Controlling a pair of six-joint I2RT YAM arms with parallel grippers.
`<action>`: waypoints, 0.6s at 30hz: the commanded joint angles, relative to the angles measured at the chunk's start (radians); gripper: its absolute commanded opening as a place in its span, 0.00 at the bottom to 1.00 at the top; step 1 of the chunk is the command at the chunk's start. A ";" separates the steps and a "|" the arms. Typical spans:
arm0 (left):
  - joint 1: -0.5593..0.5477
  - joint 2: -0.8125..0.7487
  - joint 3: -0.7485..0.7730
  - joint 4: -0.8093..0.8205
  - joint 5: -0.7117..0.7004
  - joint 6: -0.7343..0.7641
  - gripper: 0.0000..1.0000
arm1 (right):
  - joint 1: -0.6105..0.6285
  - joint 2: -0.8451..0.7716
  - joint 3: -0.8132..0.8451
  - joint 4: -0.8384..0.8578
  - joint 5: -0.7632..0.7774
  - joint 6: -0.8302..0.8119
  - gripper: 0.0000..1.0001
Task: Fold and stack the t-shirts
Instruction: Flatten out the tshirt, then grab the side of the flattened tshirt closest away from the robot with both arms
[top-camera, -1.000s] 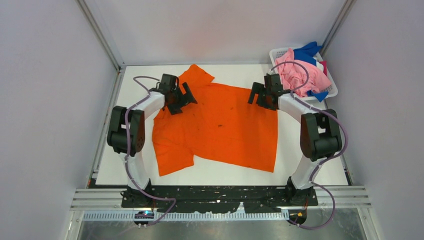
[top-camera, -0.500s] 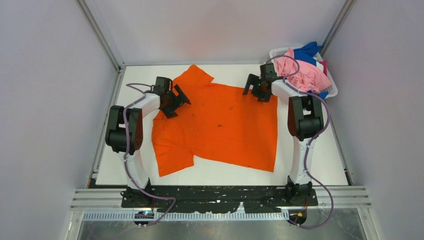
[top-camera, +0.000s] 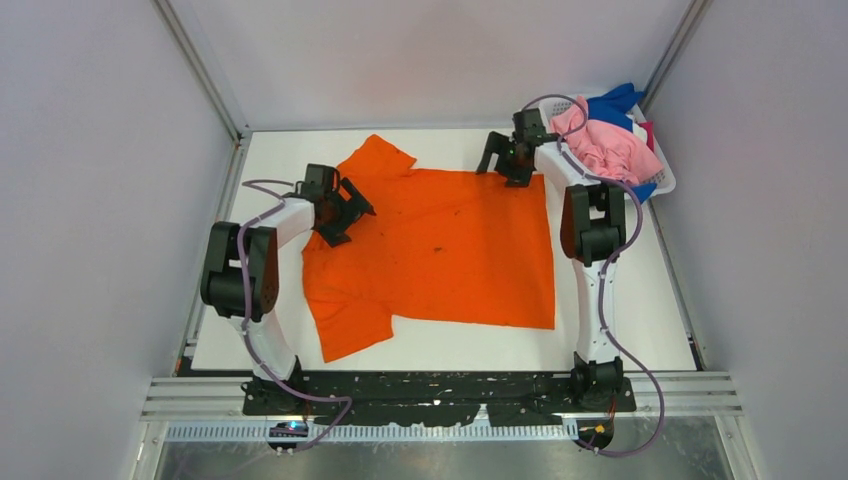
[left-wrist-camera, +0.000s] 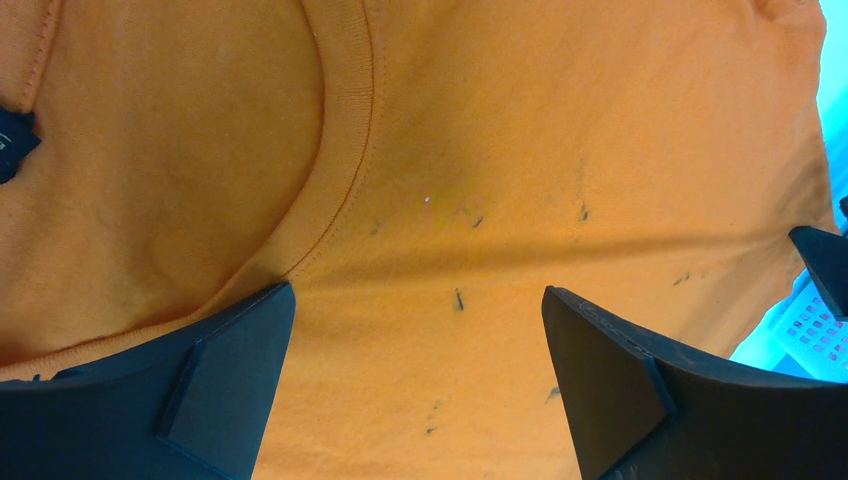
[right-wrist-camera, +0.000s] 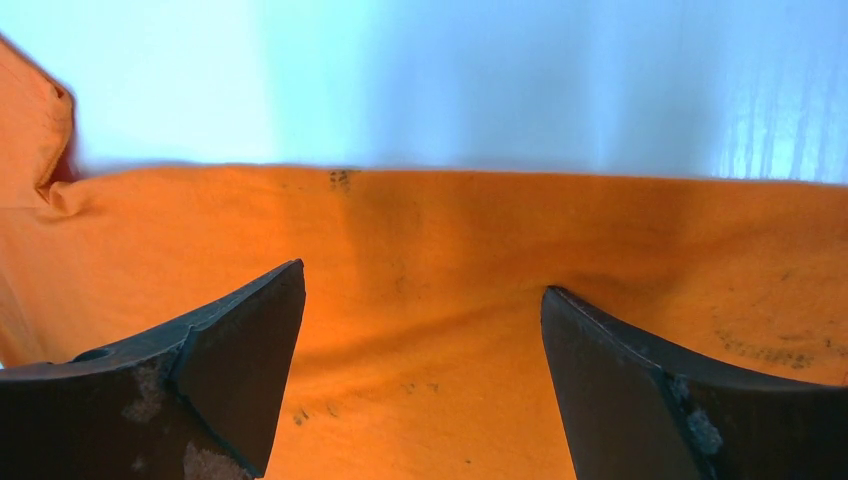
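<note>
The orange t-shirt (top-camera: 450, 250) is lying spread flat on the table (top-camera: 650, 315). The left gripper (top-camera: 348, 212) is hovering wide-open over the collar, and the right gripper (top-camera: 500, 166) is hovering wide-open over the far edge. Uneven pinches are risking dragging wrinkles into the fold or catching only 1 layer.

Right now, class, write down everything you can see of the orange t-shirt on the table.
The orange t-shirt is soft knit cloth, bright orange with tiny dark specks and a ribbed collar. It lies spread nearly flat on the white table, neck to the left, hem to the right, one short sleeve pointing far, the other near. The left tool hangs open over the collar, the right tool open over the far edge; contact cannot be told.
</note>
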 joint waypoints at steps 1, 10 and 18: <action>0.007 -0.036 -0.005 -0.048 -0.053 0.013 1.00 | 0.000 0.058 0.075 -0.055 0.000 -0.043 0.96; -0.008 -0.283 -0.003 -0.134 -0.057 0.104 1.00 | 0.019 -0.264 -0.058 -0.036 0.121 -0.112 0.96; -0.079 -0.651 -0.244 -0.476 -0.166 0.127 1.00 | 0.021 -0.871 -0.806 0.208 0.218 -0.032 0.95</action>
